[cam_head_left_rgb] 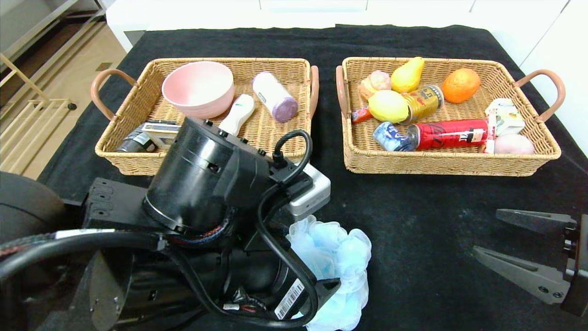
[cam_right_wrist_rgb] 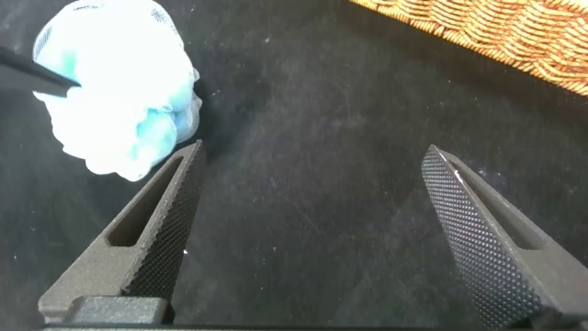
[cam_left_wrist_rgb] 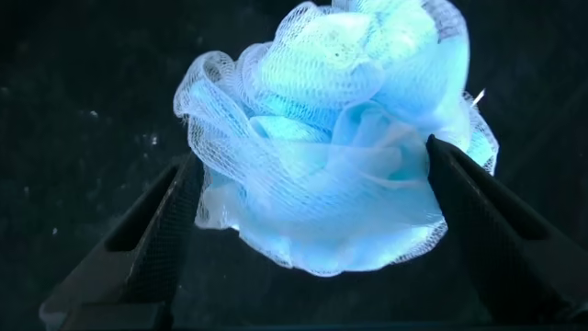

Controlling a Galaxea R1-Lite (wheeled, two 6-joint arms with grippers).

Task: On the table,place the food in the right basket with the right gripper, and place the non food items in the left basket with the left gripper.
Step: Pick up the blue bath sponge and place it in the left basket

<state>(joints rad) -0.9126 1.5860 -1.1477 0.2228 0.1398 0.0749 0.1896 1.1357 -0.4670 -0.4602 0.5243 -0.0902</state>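
1. The left end effector is hanging over the pale blue mesh bath pouf, jaws spread wide with one finger on each side of it, nothing gripped yet. The pouf is lying on the black cloth worktop, near the front edge, well short of both baskets.
2. Risk: the netting is compressing easily, so closing jaws may be pinching only loose frills and letting the pouf slide out on the lift.
3. Risk: the mesh may be snagging on a fingertip at release, probably; the weave is hard to read.
4. The left woven wicker basket is already holding a pink bowl, a white bottle with a purple cap and other items, so free room is lying toward its near right corner.
5. The basket's near wall is standing between pouf and drop spot.
6. The right end effector is idling wide open and empty, low at the right of the worktop, apart from the right woven wicker basket of food.
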